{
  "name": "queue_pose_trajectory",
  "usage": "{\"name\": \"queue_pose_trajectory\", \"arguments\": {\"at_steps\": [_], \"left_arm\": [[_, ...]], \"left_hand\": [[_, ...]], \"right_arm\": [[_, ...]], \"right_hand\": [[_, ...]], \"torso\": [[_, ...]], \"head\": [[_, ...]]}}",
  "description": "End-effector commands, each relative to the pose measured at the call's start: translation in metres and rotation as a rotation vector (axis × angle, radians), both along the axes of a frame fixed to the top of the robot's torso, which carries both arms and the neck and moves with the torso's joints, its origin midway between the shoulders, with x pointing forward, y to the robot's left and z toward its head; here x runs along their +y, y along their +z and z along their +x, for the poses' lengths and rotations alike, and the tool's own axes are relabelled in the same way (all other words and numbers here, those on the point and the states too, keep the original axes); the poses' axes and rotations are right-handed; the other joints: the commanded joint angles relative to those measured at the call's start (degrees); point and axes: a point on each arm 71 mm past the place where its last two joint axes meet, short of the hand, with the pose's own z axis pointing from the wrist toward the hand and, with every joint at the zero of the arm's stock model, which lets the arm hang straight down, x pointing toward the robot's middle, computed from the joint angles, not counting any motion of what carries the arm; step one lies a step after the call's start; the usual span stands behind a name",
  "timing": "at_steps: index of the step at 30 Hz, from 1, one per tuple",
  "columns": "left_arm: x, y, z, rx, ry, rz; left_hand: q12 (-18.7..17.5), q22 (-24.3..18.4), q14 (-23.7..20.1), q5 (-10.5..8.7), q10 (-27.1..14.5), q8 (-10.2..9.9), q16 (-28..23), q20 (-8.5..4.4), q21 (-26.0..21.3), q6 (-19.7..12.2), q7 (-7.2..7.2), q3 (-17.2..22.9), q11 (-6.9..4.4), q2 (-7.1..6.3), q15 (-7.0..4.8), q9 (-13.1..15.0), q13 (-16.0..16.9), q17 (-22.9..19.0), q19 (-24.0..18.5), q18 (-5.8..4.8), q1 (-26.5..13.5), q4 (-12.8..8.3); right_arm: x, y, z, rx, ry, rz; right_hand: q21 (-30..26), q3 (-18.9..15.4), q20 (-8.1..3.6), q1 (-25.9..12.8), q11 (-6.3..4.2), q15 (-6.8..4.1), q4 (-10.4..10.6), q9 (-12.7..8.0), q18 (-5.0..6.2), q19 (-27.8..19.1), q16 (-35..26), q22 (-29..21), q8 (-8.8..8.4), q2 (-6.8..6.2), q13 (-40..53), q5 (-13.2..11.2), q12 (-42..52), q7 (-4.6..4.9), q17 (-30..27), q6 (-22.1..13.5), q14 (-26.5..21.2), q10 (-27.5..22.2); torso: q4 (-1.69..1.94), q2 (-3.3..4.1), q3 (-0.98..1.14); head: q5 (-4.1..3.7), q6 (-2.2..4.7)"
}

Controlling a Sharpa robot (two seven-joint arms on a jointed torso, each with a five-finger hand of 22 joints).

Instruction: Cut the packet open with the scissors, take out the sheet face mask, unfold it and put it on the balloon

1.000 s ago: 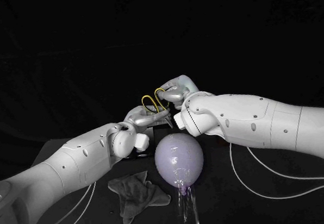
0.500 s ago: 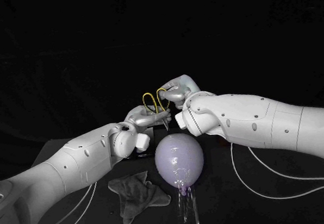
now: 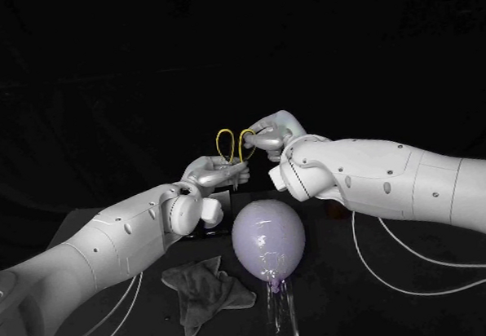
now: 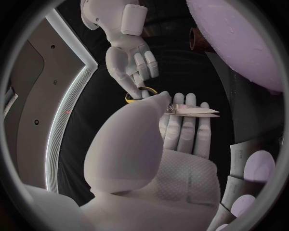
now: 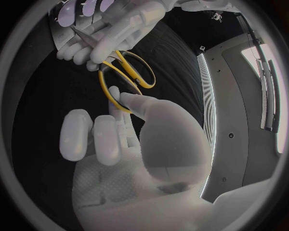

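The scissors [image 3: 235,146], with yellow handle loops, stand upright above the table, loops up. My left hand [image 3: 214,174] grips the blades [image 4: 194,110], pressed by its thumb against its fingers. My right hand [image 3: 273,135] is at the loops [image 5: 125,77], where its thumb [image 5: 147,111] and a finger pinch one loop. Below the hands, the pale purple balloon [image 3: 267,234] sits on a clear stand [image 3: 283,315]. The white packet [image 4: 253,166] with purple ovals lies on the table beneath my left hand.
A crumpled grey cloth [image 3: 205,291] lies on the table left of the balloon stand. White cables [image 3: 380,279] hang from both arms near the table. The balloon [image 4: 241,43] is close beside my left hand.
Both hands have shifted the scissors a little. My right hand has shifted slightly right with the loops.
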Motion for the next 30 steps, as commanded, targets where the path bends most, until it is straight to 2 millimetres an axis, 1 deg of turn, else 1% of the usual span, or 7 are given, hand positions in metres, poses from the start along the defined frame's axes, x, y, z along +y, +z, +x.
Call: {"name": "queue_pose_trajectory", "arguments": {"at_steps": [1, 9, 16, 26, 28, 30], "left_arm": [[0.004, 0.001, 0.001, -0.016, 0.023, 0.014], [0.002, 0.0, 0.0, -0.012, -0.03, 0.023], [-0.002, 0.0, -0.003, -0.007, -0.086, 0.016], [-0.003, -0.001, -0.005, 0.009, -0.131, -0.003], [-0.003, -0.001, -0.005, 0.012, -0.14, -0.008], [-0.003, -0.001, -0.005, 0.016, -0.146, -0.012]], "left_hand": [[-0.1, 0.2, 0.8, 0.21, 1.5, 0.0, 0.3, 0.2, 0.5, -0.7, 0.3, 0.5, -0.76, 0.91, -0.36, 0.3, 0.0, 0.2, 0.8, 0.35, 0.0, -0.1], [-0.2, 0.4, 1.6, 0.2, 2.4, 0.2, 0.6, 0.49, 1.2, -1.1, 0.3, 0.2, -0.98, 0.65, -0.77, 0.9, 0.0, 0.6, 2.0, 0.28, -0.5, -0.8], [-0.4, 0.5, 2.0, 0.2, 2.8, 0.2, 0.9, 0.67, 1.6, -1.2, 0.18, -0.4, -1.14, 0.14, -0.97, 1.2, 0.1, 0.9, 2.5, 0.2, -1.0, -1.2], [-0.4, 1.0, 4.3, 0.21, 4.0, -0.4, 2.3, 0.68, 3.1, -2.1, 0.11, -1.5, -1.5, 0.52, -1.81, 1.5, 0.2, 2.1, 4.8, 0.22, -1.9, -1.7], [-0.5, 1.1, 5.2, 0.21, 4.0, -0.5, 2.9, 0.72, 3.4, -2.1, 0.01, -1.8, -1.59, 0.47, -2.08, 1.6, 0.2, 2.6, 5.5, 0.2, -2.3, -1.7], [-0.5, 1.1, 5.2, 0.21, 4.1, -0.5, 2.9, 0.72, 3.5, -2.1, 0.0, -1.9, -1.6, 0.46, -2.09, 1.7, 0.2, 2.6, 5.5, 0.2, -2.4, -1.7]], "right_arm": [[-0.003, 0.004, 0.002, -0.035, 0.013, -0.016], [-0.009, 0.004, 0.005, -0.037, -0.014, -0.014], [-0.012, 0.003, 0.007, -0.032, -0.029, -0.012], [-0.016, 0.003, 0.009, -0.029, -0.05, -0.009], [-0.017, 0.003, 0.009, -0.028, -0.055, -0.008], [-0.017, 0.003, 0.009, -0.027, -0.057, -0.008]], "right_hand": [[-0.1, 1.7, 0.05, -0.5, -1.71, -0.32, -2.3, 0.2, 0.41, -0.2, -0.2, 0.1, 0.04, 0.29, 0.0, -0.5, 0.1, -0.03, 0.0, -0.2, 0.2, 1.5], [0.0, 1.8, 0.04, -0.4, -1.75, -0.36, -2.5, 0.2, 0.36, -0.1, -0.2, 0.4, 0.08, 0.48, 0.1, -0.7, 0.1, -0.08, 0.1, -0.2, 0.3, 1.6], [0.1, 2.0, 0.01, -0.4, -1.82, -0.41, -2.7, 0.4, 0.3, 0.1, -0.2, 0.6, 0.13, 0.67, 0.1, -0.7, 0.2, -0.14, 0.1, -0.1, 0.3, 1.8], [0.1, 2.1, -0.05, -0.6, -1.87, -0.48, -3.1, 0.5, 0.31, 0.2, -0.3, 0.6, 0.17, 0.68, 0.2, 0.2, 0.3, -0.18, -0.1, 0.0, 0.4, 2.1], [0.0, 2.1, -0.08, -0.7, -1.89, -0.5, -3.2, 0.6, 0.3, 0.2, -0.3, 0.7, 0.18, 0.67, 0.3, 0.6, 0.3, -0.2, -0.1, 0.0, 0.4, 2.2], [0.0, 2.1, -0.1, -0.8, -1.9, -0.51, -3.3, 0.6, 0.3, 0.2, -0.3, 0.7, 0.18, 0.66, 0.3, 0.9, 0.3, -0.21, -0.1, 0.0, 0.4, 2.2]], "torso": [[0.02, -0.01, 0.01], [0.07, -0.01, 0.0], [0.02, -0.01, -0.02], [0.08, 0.02, -0.03], [0.06, 0.02, -0.02], [0.02, -0.01, -0.02]], "head": [[0.0, 0.0], [-0.15, -0.06], [-0.13, -0.14], [-0.22, -0.19], [-0.22, -0.21], [-0.2, -0.3]]}}
